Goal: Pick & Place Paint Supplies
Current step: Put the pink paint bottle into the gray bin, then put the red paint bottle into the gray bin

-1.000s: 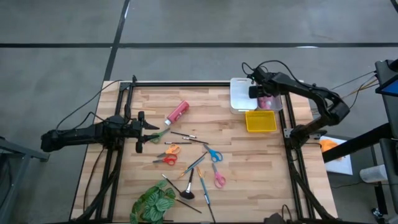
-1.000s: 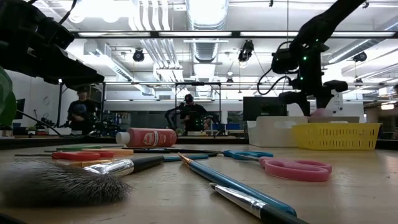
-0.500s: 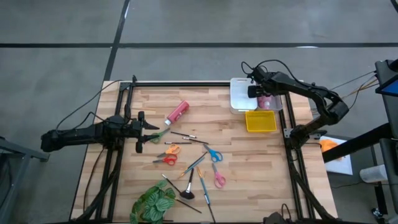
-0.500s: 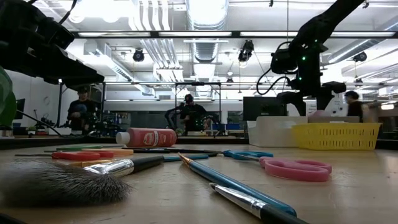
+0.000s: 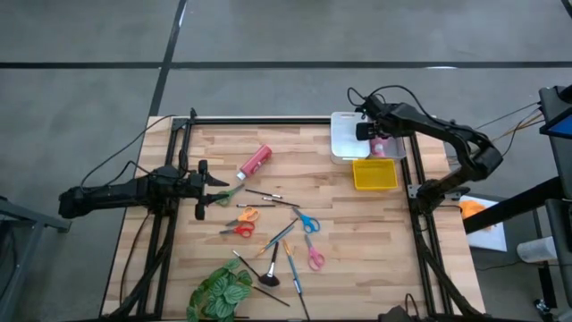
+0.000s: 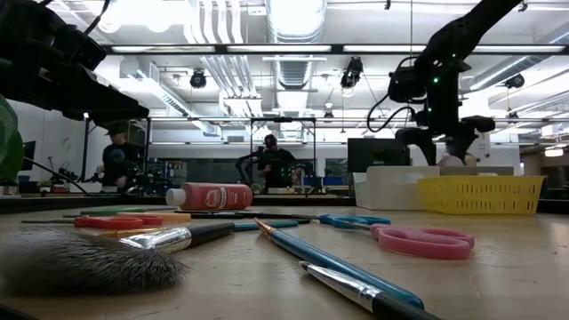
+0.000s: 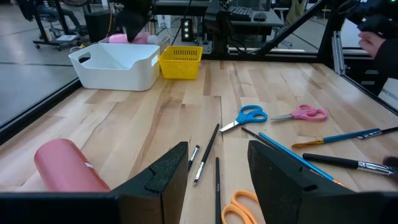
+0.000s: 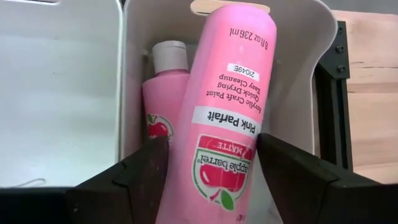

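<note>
1. right gripper (image 5: 374,132) sits over the white bin (image 5: 344,134) at the counter's 1 o'clock corner, jaws spread either side of a pink paint tube (image 8: 227,118), not pinching it.
2. that tube leans in the bin's right compartment against a second pink tube (image 8: 163,93) with a white cap.
3. yellow basket (image 5: 374,174) sits just beside the bin, toward 6 o'clock of it.
4. red paint tube (image 5: 255,161) lies on the counter (image 5: 357,233) around 11 o'clock of centre.
5. left gripper (image 5: 214,188) waits at 9 o'clock, jaws spread, holding nothing, green scissors (image 5: 229,193) just beside it.
6. orange scissors (image 5: 248,215), red scissors (image 5: 238,230), blue scissors (image 5: 308,223), pink scissors (image 5: 314,258) and brushes (image 5: 290,268) are scattered mid-counter.
7. green plant (image 5: 219,292) at 7 o'clock.
</note>
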